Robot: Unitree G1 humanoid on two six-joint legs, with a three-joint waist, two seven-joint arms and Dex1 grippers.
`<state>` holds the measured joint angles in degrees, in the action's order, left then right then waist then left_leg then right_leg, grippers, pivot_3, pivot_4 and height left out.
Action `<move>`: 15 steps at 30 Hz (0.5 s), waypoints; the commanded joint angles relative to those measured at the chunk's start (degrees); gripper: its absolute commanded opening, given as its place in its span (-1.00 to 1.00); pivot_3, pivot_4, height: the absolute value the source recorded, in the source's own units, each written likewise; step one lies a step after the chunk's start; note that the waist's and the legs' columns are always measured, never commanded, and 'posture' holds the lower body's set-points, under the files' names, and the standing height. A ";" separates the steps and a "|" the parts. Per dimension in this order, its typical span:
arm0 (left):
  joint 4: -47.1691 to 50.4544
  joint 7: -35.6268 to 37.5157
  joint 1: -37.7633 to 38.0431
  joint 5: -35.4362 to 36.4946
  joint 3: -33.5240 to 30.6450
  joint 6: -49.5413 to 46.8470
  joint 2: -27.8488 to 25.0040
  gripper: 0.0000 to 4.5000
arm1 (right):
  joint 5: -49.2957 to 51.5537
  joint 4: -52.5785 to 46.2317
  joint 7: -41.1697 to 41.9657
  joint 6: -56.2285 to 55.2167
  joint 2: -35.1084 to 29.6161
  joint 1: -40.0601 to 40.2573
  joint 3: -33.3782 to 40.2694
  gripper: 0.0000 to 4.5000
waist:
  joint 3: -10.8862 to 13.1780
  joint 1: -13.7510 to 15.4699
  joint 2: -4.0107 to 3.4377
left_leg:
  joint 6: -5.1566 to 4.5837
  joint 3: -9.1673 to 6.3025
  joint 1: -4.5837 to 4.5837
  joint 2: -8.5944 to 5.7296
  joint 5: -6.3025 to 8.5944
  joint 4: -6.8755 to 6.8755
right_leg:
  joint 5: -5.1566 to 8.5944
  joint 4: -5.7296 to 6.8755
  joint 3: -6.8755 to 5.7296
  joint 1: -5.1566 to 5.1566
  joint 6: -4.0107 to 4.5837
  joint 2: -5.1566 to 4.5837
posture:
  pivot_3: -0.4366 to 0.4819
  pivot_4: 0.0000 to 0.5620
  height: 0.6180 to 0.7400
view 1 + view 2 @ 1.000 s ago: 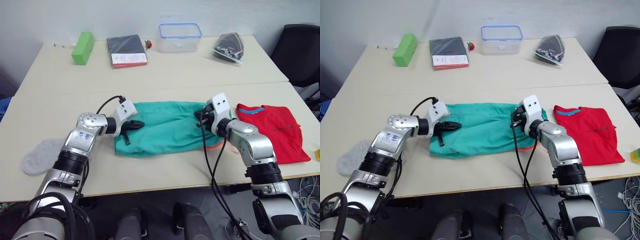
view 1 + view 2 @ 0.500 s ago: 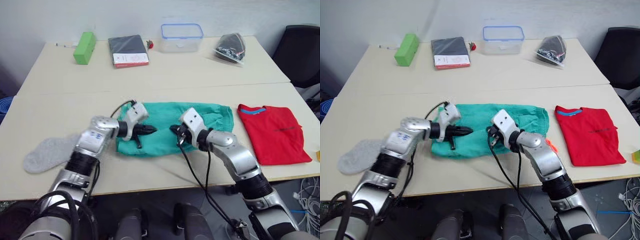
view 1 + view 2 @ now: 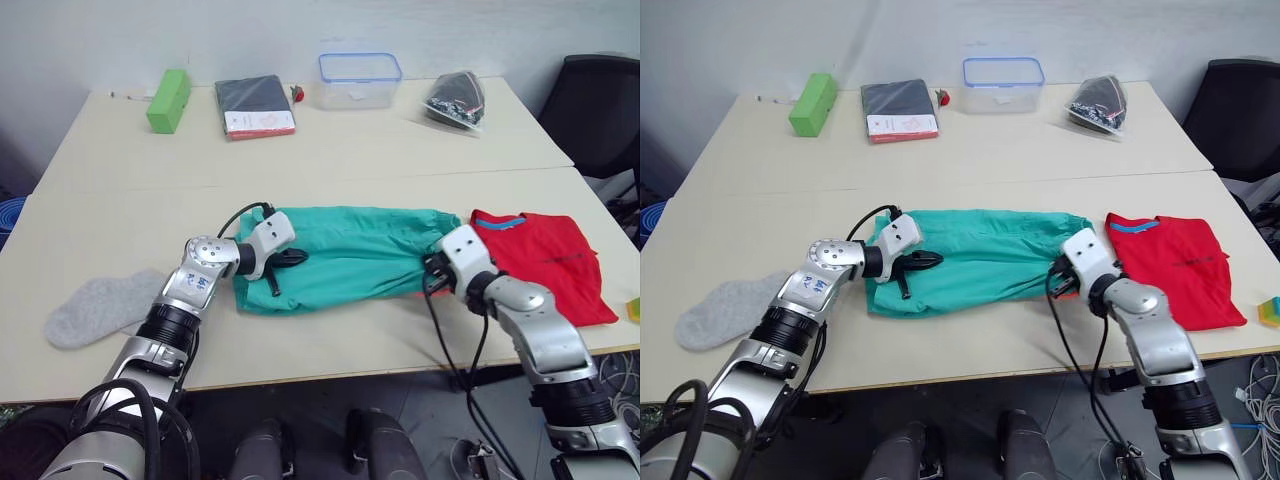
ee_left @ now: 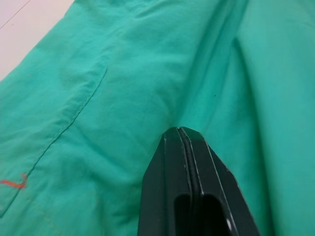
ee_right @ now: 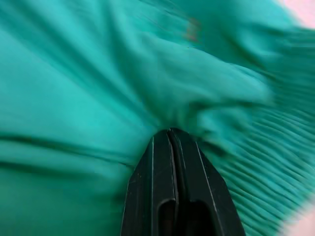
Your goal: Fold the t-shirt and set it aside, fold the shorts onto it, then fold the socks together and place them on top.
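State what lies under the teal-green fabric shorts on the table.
Bare beige tabletop shows around the teal-green fabric shorts; the folded red t-shirt lies beside them. Anything beneath is covered.

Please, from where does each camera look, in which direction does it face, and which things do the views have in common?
Left eye view: on the head, facing forward and down at the table; both arms show, left gripper and right gripper on the shorts.
Right eye view: beside it, same scene; the t-shirt and a sock also show.
Left wrist view: along the shut left fingers, pressed on the shorts.
Right wrist view: along the shut right fingers, pressed on the shorts.
All four share the shorts.
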<state>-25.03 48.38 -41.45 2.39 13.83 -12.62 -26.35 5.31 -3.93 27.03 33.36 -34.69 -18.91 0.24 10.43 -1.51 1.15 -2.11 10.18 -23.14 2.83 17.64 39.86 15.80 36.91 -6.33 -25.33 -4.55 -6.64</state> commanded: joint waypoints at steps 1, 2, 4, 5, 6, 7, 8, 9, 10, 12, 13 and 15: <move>-0.51 -0.27 2.62 -0.99 -1.36 -2.69 -1.99 -1.00 | -0.22 4.34 -1.45 -1.85 -2.10 0.46 5.65 -0.99 | 0.00 -0.01 0.00 | 0.00 0.00 0.00 -0.01 0.00 0.00 | 0.00 0.00 0.00 0.00 0.00 0.00 | -0.05 -0.47 1.00; 0.13 -0.26 2.85 -0.52 -1.92 -3.24 -1.99 -1.00 | 1.67 3.47 -0.78 -2.34 -1.43 -0.53 6.98 -0.99 | 0.00 0.01 -0.01 | 0.00 0.00 0.00 0.00 0.00 0.00 | 0.00 0.00 0.01 0.00 0.00 -0.01 | -0.05 -0.47 1.00; 1.42 -0.24 3.25 0.32 -2.96 -4.29 -1.95 -1.00 | 6.38 0.94 0.49 -2.19 0.62 -3.06 9.41 -0.99 | 0.00 0.01 -0.01 | -0.01 0.00 0.00 0.00 -0.01 0.00 | 0.00 0.00 0.03 0.00 0.00 -0.01 | -0.05 -0.47 1.00; 1.93 -0.24 3.36 0.57 -3.31 -4.72 -1.90 -1.00 | 8.09 0.03 0.81 -1.84 1.48 -4.17 10.04 -0.99 | 0.00 0.00 -0.01 | -0.01 0.00 -0.01 0.00 -0.01 0.00 | 0.00 0.00 0.03 0.00 0.00 -0.01 | -0.05 -0.47 1.00; 3.02 -0.34 3.66 0.82 -3.60 -5.31 -1.83 -1.00 | 9.88 -1.17 0.78 -1.00 3.33 -7.16 9.63 -0.99 | 0.00 -0.06 -0.02 | -0.01 0.00 -0.01 0.00 -0.01 0.00 | 0.00 0.01 0.04 0.00 0.00 0.00 | -0.05 -0.47 1.00; 3.85 -0.42 3.87 0.93 -3.76 -5.74 -1.75 -1.00 | 10.86 -1.68 0.58 -0.42 4.89 -9.62 8.92 -0.99 | 0.00 -0.37 -0.05 | -0.01 0.00 -0.01 0.00 -0.01 0.00 | 0.00 0.01 0.05 -0.01 0.00 0.00 | -0.05 -0.47 1.00; 4.66 -0.48 4.05 1.00 -3.89 -6.03 -1.62 -1.00 | 11.44 -1.55 0.18 0.13 6.85 -12.21 7.80 -0.99 | 0.02 -0.56 -0.11 | 0.00 0.04 -0.01 0.05 -0.01 -0.01 | 0.00 0.02 0.05 -0.04 0.00 0.02 | -0.05 -0.47 1.00; 5.16 -0.54 4.15 1.02 -4.01 -6.25 -1.49 -1.00 | 11.62 -1.13 -0.14 0.52 8.51 -14.08 6.81 -0.99 | 0.00 -0.69 -0.13 | 0.03 0.05 -0.01 0.08 -0.03 -0.03 | 0.00 0.04 0.06 -0.06 0.01 0.02 | -0.05 -0.47 1.00; 5.64 -0.67 4.22 1.06 -4.14 -6.57 -1.34 -1.00 | 11.31 -0.26 -0.40 0.48 10.39 -15.60 5.37 -0.99 | 0.00 -0.63 -0.14 | 0.10 0.05 0.03 0.12 -0.05 -0.07 | 0.02 0.07 0.08 -0.06 0.05 0.03 | -0.05 -0.47 1.00; 6.13 -0.84 4.22 1.07 -4.33 -7.05 -1.11 -1.00 | 9.76 1.42 -0.21 -0.20 12.99 -17.43 2.03 -0.99 | -0.01 -0.38 -0.14 | 0.19 -0.03 0.03 0.13 -0.09 -0.16 | 0.07 0.07 0.09 -0.07 0.14 0.08 | -0.05 -0.47 1.00; 6.28 -0.98 4.22 1.06 -4.42 -7.20 -1.00 -1.00 | 7.70 3.32 -0.50 -1.22 14.68 -18.52 -1.13 -0.99 | -0.01 -0.18 -0.14 | 0.22 -0.06 0.02 0.14 -0.10 -0.22 | 0.09 0.07 0.11 -0.07 0.17 0.10 | -0.05 -0.47 1.00; 6.63 -1.15 4.29 1.00 -4.51 -7.42 -0.89 -1.00 | 4.70 6.95 -1.43 -2.52 17.14 -20.24 -5.18 -0.99 | -0.01 -0.09 -0.14 | 0.22 -0.09 -0.02 0.09 -0.10 -0.26 | 0.10 0.06 0.10 -0.09 0.19 0.11 | -0.05 -0.47 1.00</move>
<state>-18.63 47.80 -37.76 3.88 9.54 -19.32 -27.07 11.97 1.62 26.54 32.39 -18.08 -38.31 -3.15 10.42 -1.61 1.01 -1.90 10.11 -23.18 2.88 17.54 39.59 15.89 36.97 -6.26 -25.42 -4.36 -6.54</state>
